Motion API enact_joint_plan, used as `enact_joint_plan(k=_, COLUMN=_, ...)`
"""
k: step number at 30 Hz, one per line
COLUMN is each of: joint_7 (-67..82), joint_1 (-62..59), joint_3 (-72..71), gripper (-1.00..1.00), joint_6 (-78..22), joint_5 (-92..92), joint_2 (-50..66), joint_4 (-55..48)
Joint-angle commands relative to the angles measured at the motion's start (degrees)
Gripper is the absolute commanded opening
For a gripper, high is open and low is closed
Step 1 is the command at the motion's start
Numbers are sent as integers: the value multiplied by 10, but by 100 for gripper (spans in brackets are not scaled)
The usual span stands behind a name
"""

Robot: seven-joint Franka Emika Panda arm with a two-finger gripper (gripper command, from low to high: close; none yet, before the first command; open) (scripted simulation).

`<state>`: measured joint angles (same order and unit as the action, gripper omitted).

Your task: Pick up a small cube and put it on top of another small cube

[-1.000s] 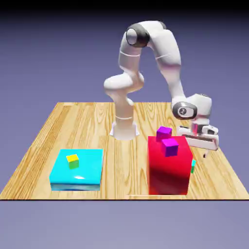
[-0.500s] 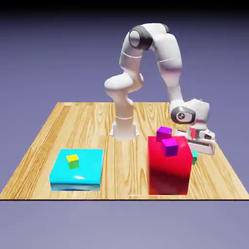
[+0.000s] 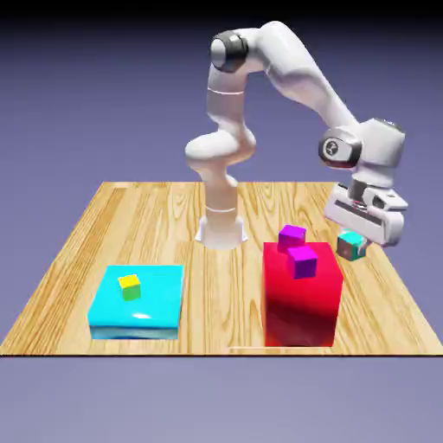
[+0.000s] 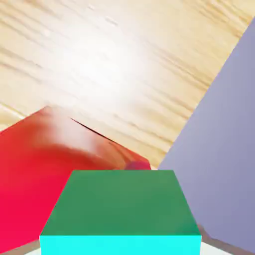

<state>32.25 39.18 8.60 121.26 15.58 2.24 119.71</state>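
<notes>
A tiny teal-green small cube (image 3: 351,246) with one darker face hangs in the air at the exterior view's right, beside and a little above the top of the big red block (image 3: 300,294). My gripper (image 3: 355,243) is shut on it, the white hand tilted above it. In the hand view the small cube (image 4: 122,211) fills the bottom middle and hides the fingertips; the red block (image 4: 45,164) lies below it to the left. No other teal small cube shows.
Two purple cubes (image 3: 292,236) (image 3: 302,261) rest on the red block's top. A flat cyan block (image 3: 138,299) at the exterior view's left carries a yellow-and-green cube (image 3: 130,286). The table's edge (image 4: 199,107) runs close past the held cube in the hand view.
The gripper closed on the small cube low beside the red block, then rose with it, lifting it off the table to about the height of the block's top.
</notes>
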Motion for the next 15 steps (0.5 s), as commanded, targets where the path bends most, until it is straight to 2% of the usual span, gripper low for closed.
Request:
enact_joint_plan(k=1, joint_7=16, joint_1=5, joint_3=16, gripper=-100, joint_6=-24, joint_5=-5, joint_2=-14, joint_4=-10)
enact_joint_plan(k=3, joint_7=49, joint_1=0, joint_3=46, gripper=-100, joint_6=-68, joint_5=-10, joint_2=-42, joint_4=-25)
enact_joint_plan(k=5, joint_7=63, joint_1=-3, joint_3=51, gripper=-100, joint_6=-65, joint_5=3, joint_2=-47, joint_4=-17)
enact_joint_plan(k=9, joint_7=57, joint_1=-13, joint_3=61, gripper=-100, joint_6=35, joint_5=8, joint_2=-8, joint_4=41)
enact_joint_plan(k=10, joint_7=57, joint_1=-13, joint_3=61, gripper=100, joint_6=35, joint_5=8, joint_2=-8, joint_4=41)
enact_joint_plan(k=15, joint_7=63, joint_1=-3, joint_3=51, gripper=100, joint_6=-65, joint_5=3, joint_2=-47, joint_4=-17)
